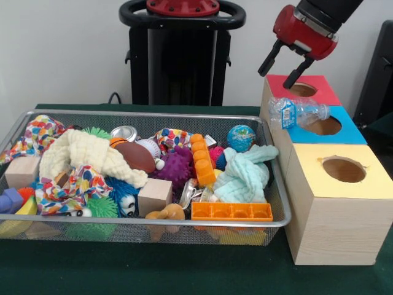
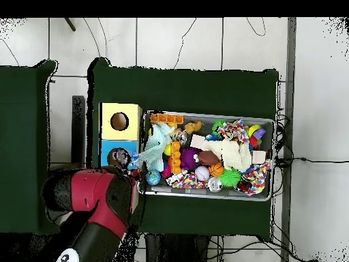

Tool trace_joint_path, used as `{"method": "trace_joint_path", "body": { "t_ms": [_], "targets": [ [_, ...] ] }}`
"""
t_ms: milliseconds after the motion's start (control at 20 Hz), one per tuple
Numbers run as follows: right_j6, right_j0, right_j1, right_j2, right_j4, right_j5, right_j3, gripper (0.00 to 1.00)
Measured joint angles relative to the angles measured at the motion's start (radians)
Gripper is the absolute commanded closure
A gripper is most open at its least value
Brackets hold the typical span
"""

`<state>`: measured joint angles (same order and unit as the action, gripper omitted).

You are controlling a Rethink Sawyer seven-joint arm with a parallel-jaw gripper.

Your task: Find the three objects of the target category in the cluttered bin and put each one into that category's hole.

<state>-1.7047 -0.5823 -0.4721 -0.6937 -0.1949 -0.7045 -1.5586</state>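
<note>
the green-clothed counter (image 1: 184,276) spans the frame's bottom. the silver wire mesh bin (image 1: 279,203) of mixed toys fills the left and centre. the wooden box with red, blue and yellow holed tops (image 1: 334,215) stands at right. the black-fingered hand (image 1: 285,69), upper right, hangs spread and empty; just below it the crushed clear plastic bottle (image 1: 298,112) lies at the blue hole's left edge.

Green cloth (image 1: 184,276) covering the tabletop; black stand (image 1: 181,58) behind its far edge; white wall (image 1: 61,49) beyond; tiled floor (image 2: 317,102), cables (image 2: 300,161) past the tabletop's edges
</note>
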Motion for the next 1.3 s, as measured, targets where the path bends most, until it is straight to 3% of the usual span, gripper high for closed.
{"method": "trace_joint_path", "body": {
  "t_ms": [400,800,1050,1100,1300],
  "targets": [
    [0.000,0.020,-0.045,0.000,0.068,-0.013,-0.021,0.00],
    [0.000,0.099,-0.122,0.003,0.178,-0.022,-0.049,0.00],
    [0.001,0.226,-0.212,0.070,0.200,-0.018,-0.103,0.00],
    [0.012,0.328,-0.273,0.136,0.199,-0.016,-0.145,0.00],
    [0.049,0.489,-0.358,0.243,0.191,-0.017,-0.203,0.00]
  ]
}}
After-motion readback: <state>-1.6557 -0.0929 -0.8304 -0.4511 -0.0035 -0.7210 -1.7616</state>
